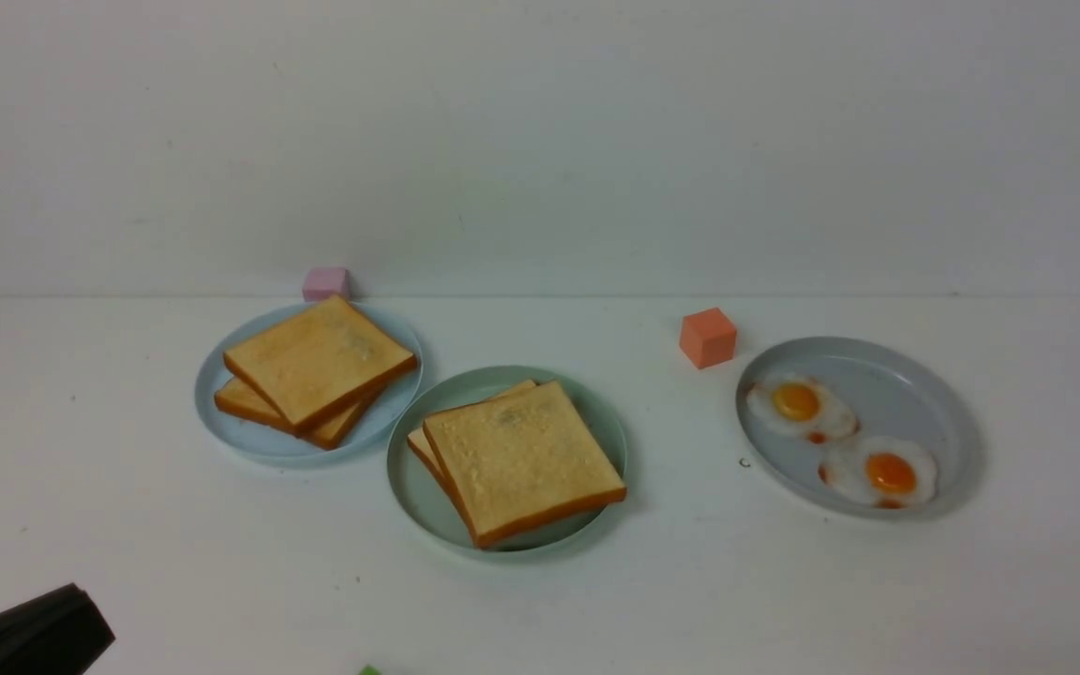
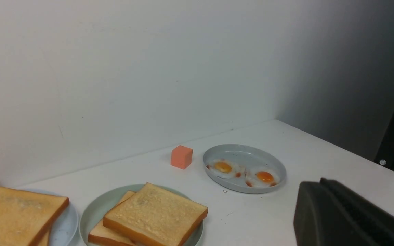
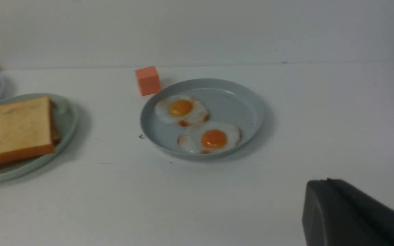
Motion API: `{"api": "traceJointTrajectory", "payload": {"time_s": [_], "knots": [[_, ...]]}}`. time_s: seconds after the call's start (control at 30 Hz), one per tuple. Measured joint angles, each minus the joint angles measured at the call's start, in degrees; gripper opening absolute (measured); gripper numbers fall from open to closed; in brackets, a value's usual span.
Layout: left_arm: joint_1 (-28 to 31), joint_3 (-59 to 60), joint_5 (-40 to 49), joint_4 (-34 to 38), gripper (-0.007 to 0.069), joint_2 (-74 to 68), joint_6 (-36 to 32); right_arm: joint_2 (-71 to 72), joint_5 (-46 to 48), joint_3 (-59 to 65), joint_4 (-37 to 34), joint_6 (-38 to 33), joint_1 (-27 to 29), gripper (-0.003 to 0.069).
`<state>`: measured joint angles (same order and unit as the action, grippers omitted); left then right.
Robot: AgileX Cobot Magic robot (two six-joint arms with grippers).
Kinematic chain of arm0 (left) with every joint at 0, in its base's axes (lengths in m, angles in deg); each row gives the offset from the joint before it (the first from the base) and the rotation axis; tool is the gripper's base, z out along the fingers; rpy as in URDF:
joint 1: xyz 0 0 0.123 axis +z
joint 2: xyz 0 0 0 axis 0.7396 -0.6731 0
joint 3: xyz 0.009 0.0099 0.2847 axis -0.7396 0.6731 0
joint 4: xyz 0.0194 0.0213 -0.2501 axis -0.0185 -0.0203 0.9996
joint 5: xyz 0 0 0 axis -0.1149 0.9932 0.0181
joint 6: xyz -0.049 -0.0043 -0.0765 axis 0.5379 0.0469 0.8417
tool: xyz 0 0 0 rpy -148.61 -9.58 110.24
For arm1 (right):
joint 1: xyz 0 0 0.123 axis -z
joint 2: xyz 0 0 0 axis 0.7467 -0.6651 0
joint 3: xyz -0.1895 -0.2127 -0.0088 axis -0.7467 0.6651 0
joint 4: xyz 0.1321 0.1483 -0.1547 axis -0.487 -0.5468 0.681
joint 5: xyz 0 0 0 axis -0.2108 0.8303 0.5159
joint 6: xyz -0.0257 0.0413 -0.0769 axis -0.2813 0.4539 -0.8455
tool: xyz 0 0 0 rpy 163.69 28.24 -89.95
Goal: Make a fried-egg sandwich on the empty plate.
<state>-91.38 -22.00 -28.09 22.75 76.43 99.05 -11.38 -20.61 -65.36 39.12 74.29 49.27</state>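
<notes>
Sandwich (image 1: 521,461) on mint plate (image 1: 409,469), two eggs (image 1: 800,405) in grey plate (image 1: 915,389); both arms' fingers (image 2: 333,212) clenched empty.

Mint-green plate (image 1: 416,487); golden-brown toast (image 1: 521,459); orange cube (image 1: 708,337); pink block (image 1: 326,282).

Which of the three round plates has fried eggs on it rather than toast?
The round grey plate on the robot's right, beside the orange cube, holds two fried eggs. The pale mint-green plate and the light blue plate hold only toast slices.
</notes>
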Motion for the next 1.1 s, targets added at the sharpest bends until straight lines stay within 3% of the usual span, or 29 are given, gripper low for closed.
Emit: {"api": "traceJointTrajectory", "payload": {"time_s": [0.13,1.1], "knots": [[0.0,0.0,-0.11,0.0,-0.001,0.02,0.0,2.33,-2.63,8.55,-0.61,-0.13,0.93,-0.0013],[0.0,0.0,-0.31,-0.06,0.0018,0.02,0.0,2.46,-3.16,8.74,-1.92,-0.13,0.97,-0.0006]]}}
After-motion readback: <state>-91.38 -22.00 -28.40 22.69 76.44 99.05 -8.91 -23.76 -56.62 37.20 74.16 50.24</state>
